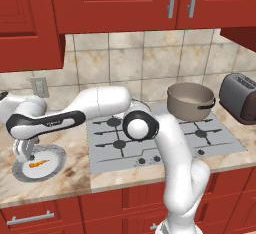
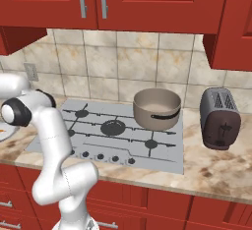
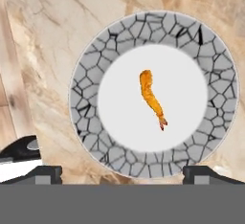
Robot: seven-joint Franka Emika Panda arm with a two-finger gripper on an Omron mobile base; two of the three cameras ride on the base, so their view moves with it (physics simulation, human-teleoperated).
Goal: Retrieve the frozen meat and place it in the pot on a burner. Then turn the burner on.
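Meat, a thin orange-yellow curved strip, lies at the centre of a round plate; in my hand view its long axis runs from upper left to lower right, the darker tapered tip lowest. That plate has a smooth white middle and a grey cracked-mosaic rim, and rests on the mottled beige marble worktop. My gripper hovers above, spread wide, holding nothing.

frozen meat on plate left of stove; pot on rear burner, toaster right.
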